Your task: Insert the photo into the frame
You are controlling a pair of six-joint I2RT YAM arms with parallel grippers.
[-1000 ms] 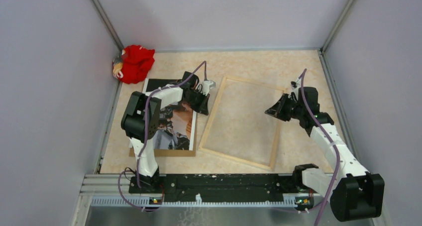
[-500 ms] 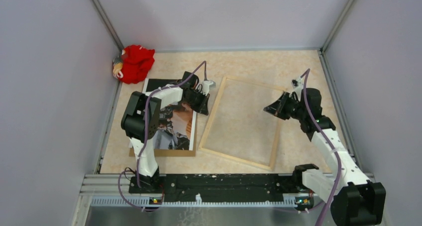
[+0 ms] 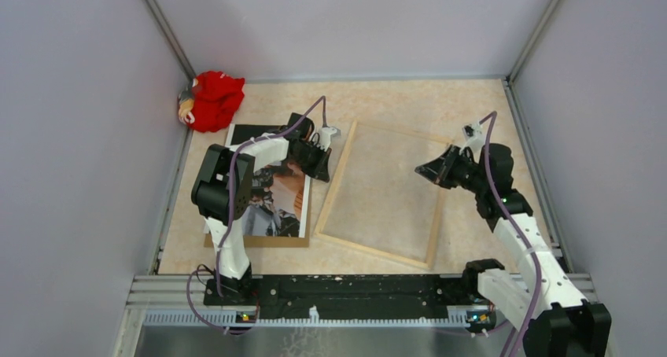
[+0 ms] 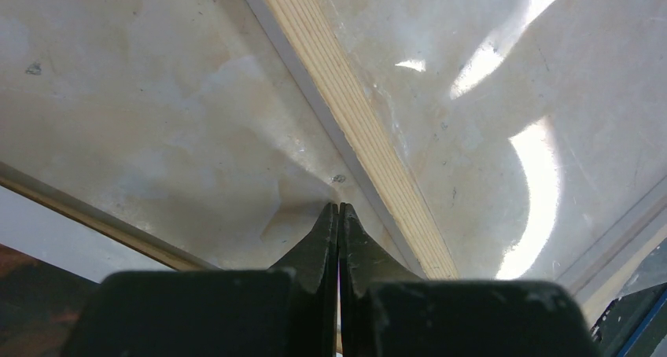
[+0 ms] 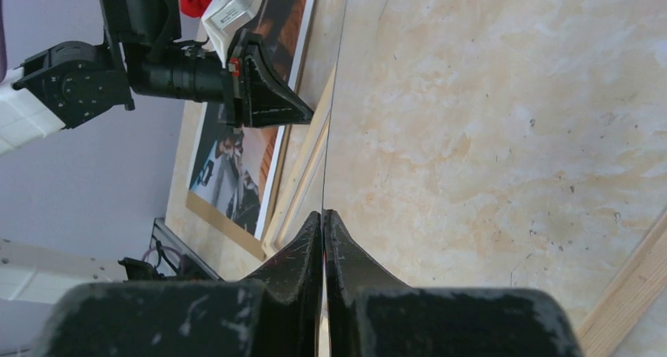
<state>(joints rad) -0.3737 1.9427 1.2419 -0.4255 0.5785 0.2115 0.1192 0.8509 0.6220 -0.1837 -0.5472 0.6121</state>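
Observation:
The frame (image 3: 373,251) lies on the table with its pale wood back up, right of centre. The photo (image 3: 275,196) lies face up to its left, partly under my left arm; it also shows in the right wrist view (image 5: 236,152). My left gripper (image 3: 326,167) is shut, its tips (image 4: 338,207) down beside the frame's left wood rail (image 4: 354,113). My right gripper (image 3: 421,171) is over the frame's right side, shut (image 5: 323,213) on the edge of a thin clear pane (image 5: 335,97), seen edge-on.
A plain brown backing board (image 3: 256,241) lies under the photo. A red cloth toy (image 3: 212,100) sits in the far left corner. Grey walls close in the left, back and right. A metal rail (image 3: 354,286) runs along the near edge.
My right gripper has crept up and left over the frame with the pane, its arm rising more upright. The left arm has barely moved.

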